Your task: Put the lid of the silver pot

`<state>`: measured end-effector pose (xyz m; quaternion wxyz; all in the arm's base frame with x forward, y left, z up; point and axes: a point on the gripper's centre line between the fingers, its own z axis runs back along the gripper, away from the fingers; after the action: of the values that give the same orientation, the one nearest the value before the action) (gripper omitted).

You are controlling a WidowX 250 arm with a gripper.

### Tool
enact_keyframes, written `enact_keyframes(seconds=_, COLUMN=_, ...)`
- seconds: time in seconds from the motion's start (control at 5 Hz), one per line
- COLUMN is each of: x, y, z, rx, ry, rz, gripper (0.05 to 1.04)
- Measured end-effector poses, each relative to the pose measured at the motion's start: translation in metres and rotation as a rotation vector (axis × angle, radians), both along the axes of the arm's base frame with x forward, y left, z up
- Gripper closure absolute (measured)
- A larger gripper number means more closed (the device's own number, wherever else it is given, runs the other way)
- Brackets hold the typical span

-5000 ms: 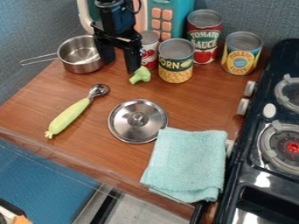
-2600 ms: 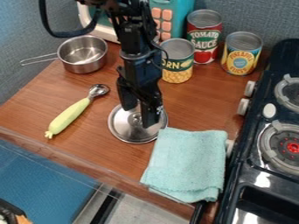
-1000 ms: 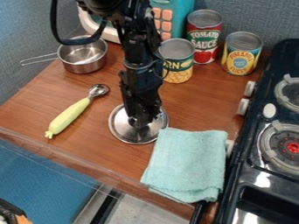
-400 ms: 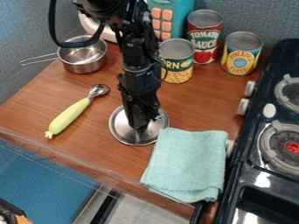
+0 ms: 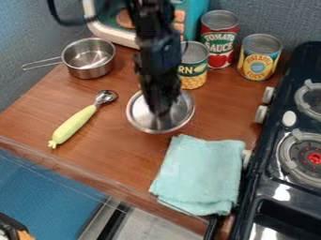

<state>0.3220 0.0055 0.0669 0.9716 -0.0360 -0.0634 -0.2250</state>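
Observation:
Shut on the middle of the silver lid (image 5: 142, 116), the black gripper (image 5: 161, 112) hangs over the centre of the table. The lid looks raised off the wood, with its round rim showing on both sides of the fingers. The silver pot (image 5: 89, 68) stands uncovered at the upper left, its wire handle pointing left. Lid and pot are apart, the lid to the right of and nearer the camera than the pot. The gripper hides the lid's knob.
A green-handled scoop (image 5: 74, 124) lies left of the lid. The teal towel (image 5: 201, 176) lies in front of it. Behind stand a corn can (image 5: 194, 70), a tomato can (image 5: 219, 40) and a pineapple can (image 5: 259, 57). The stove (image 5: 282, 187) is at the right.
The gripper came down onto the lid and closed on it. Since the last earlier frame, gripper and lid have moved up and slightly right, and the towel's top corner has shifted a little.

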Motion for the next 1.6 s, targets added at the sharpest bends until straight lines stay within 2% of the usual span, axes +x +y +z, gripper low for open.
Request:
enact_keyframes(seconds=0.2, x=0.01, y=-0.002, z=0.038, rx=-0.027, ry=-0.054, rz=-0.007, gripper=0.807)
enact_keyframes(seconds=0.4, x=0.015, y=0.013, z=0.051, rx=-0.032, ry=-0.065, rz=0.022, gripper=0.807)
enact_keyframes(seconds=0.8, x=0.042, y=0.064, z=0.049, rx=-0.041, ry=-0.014, rz=0.139, gripper=0.807)
enact_keyframes(seconds=1.2, x=0.06, y=0.1, z=0.046, rx=-0.05, ry=0.006, rz=0.224, gripper=0.807)
enact_keyframes(seconds=1.6, x=0.072, y=0.128, z=0.045, rx=-0.034, ry=0.004, rz=0.279, gripper=0.807)
